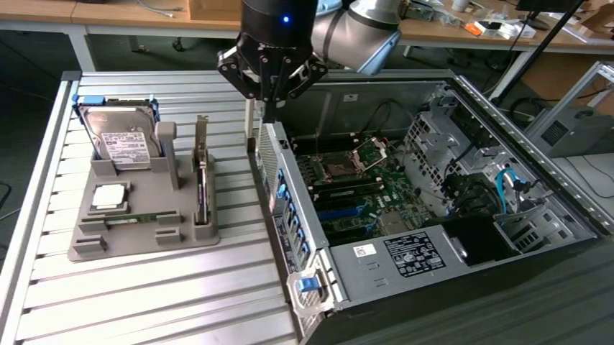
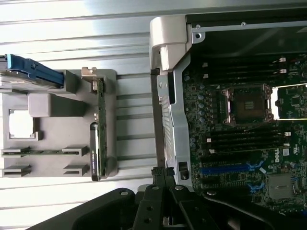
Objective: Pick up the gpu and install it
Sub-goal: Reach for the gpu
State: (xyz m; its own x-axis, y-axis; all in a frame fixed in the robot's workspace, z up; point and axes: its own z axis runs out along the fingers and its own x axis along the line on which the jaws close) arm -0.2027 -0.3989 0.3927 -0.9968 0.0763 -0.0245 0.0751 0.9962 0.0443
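nothing is installed yet, as far as shows: the gpu point(image 1: 201, 172), a thin dark circuit card with a silver end bracket, stands on edge in the grey plastic holder tray point(image 1: 125, 243). the black pincer point(image 1: 270, 102) is closed on nothing above the open metal computer case point(image 1: 326, 277)'s side wall. the gpu is lower, apart, toward the exterior view's left.

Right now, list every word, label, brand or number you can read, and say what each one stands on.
No text here can be read.
Hard drive, white label: print too small.
Black label inside the computer case: white print too small.
White sticker beside it: too small.
Motherboard, white markings: blurred.
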